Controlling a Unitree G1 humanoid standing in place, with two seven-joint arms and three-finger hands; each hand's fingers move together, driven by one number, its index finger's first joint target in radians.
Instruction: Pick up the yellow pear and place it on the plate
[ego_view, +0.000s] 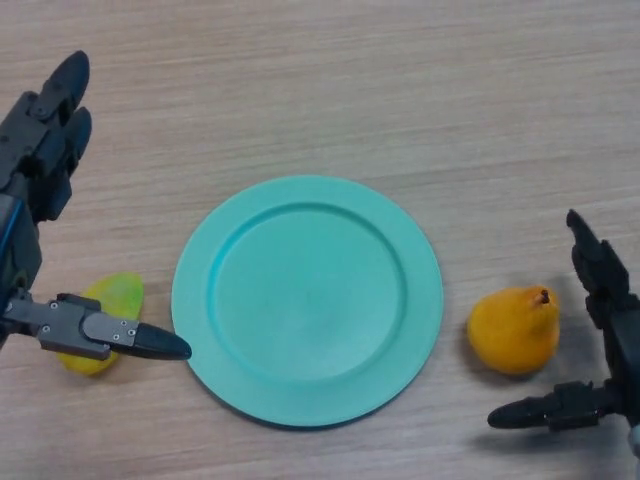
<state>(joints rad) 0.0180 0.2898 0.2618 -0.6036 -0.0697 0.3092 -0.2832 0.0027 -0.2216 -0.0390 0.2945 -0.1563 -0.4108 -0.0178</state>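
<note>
A yellow-green pear (108, 305) lies on the table left of the turquoise plate (307, 298), partly hidden under my left hand's thumb. My left hand (40, 150) hovers over it, open, its fingers stretched up the left edge and its thumb reaching toward the plate's rim. A second, orange-yellow pear (515, 328) lies right of the plate, stem pointing up-right. My right hand (605, 300) is open around that fruit's right side, fingers above and thumb below, touching nothing. The plate is empty.
The wooden table (400, 90) runs across the whole view, with bare surface behind the plate.
</note>
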